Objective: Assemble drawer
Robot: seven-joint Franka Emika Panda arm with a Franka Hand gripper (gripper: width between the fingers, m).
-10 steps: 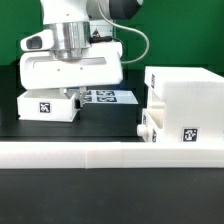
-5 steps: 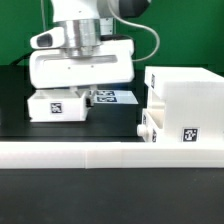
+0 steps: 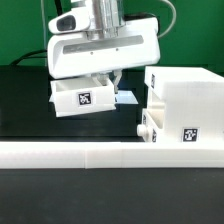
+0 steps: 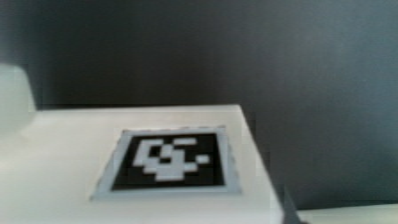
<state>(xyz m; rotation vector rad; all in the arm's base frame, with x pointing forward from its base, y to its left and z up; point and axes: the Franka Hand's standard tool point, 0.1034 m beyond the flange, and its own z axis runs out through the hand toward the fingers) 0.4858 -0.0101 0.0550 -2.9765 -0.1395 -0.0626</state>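
The black bench and a green wall fill most of the exterior view. My robot's fingers point(image 3: 113, 79) reach down from the big white hand and are clenched on a small tray point(image 3: 84, 98) of the drawer. This tray has a black-and-white square tag on the side that faces the camera. It is a little tilted and seems to hang just above the black bench point(image 3: 22, 125), though I cannot be sure it is clear of it.

On the exterior view's right stands the tall boxy casing point(image 3: 188, 100), flat on the bench, with its own tag low on the front. The held tray is near the casing but apart from it. A second tray point(image 3: 146, 126) with small round knobs sits against the casing's side on the exterior view's left. I cannot tell how far in it is.

A long white rail point(image 3: 100, 153) runs along the front of the bench, across the whole picture. The green wall point(image 3: 18, 30) is behind the arm.

The wrist view is blurry. I see a flat white face of the held tray point(image 4: 71, 135) very close up, with a square tag point(image 4: 173, 160) on it. Dark bench point(image 4: 267, 50) lies past the tray's edge. A pale shape shows at one side, and I cannot tell what it is. The fingers do not show in this view.
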